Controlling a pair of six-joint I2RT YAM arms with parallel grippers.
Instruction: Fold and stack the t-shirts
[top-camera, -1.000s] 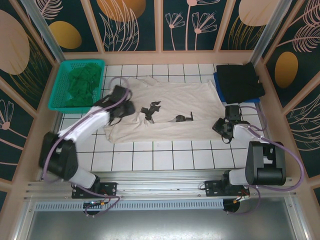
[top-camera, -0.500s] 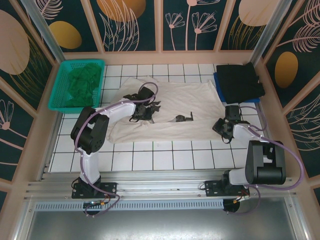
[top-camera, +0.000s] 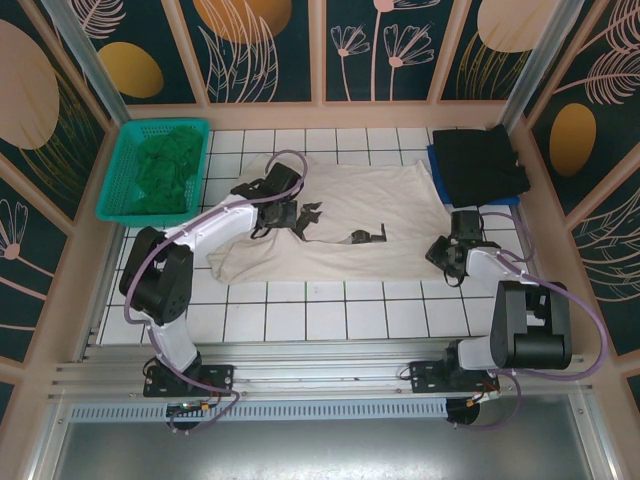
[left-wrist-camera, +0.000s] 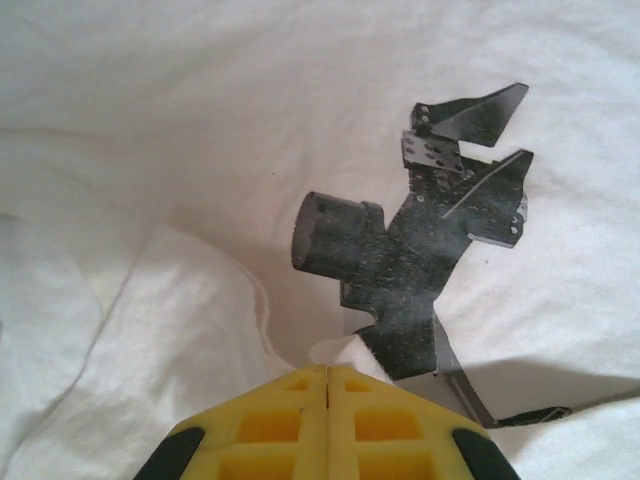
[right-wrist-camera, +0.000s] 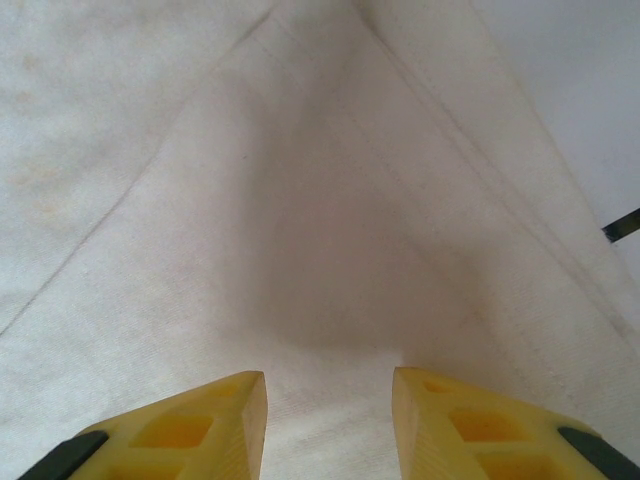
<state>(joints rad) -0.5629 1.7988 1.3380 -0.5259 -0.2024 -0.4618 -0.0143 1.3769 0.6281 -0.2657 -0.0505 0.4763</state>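
Note:
The cream-white t-shirt (top-camera: 385, 195) lies spread across the middle of the tiled table, with a black robot-arm print (left-wrist-camera: 420, 240) on it. My left gripper (top-camera: 283, 213) is raised above the shirt beside that print. Its jaws are shut (left-wrist-camera: 328, 368), and a small fold of white cloth (left-wrist-camera: 345, 348) puckers up at their tips. At the shirt's right edge my right gripper (top-camera: 447, 252) hovers low over the white cloth (right-wrist-camera: 300, 200), fingers apart (right-wrist-camera: 328, 385) with nothing between them. The black t-shirt (top-camera: 482, 160) lies folded at the back right. The dark green t-shirt (top-camera: 160, 170) is crumpled in the basket.
A teal mesh basket (top-camera: 120, 205) stands at the back left. A blue mat edge (top-camera: 433, 165) shows under the black shirt. Wooden walls enclose the table on three sides. Bare white tiles (top-camera: 330, 320) stretch between the shirt and the arm bases.
My left arm has swung from the shirt's left edge rightward onto the printed part, and its jaws have closed on the cloth. The right arm has not moved.

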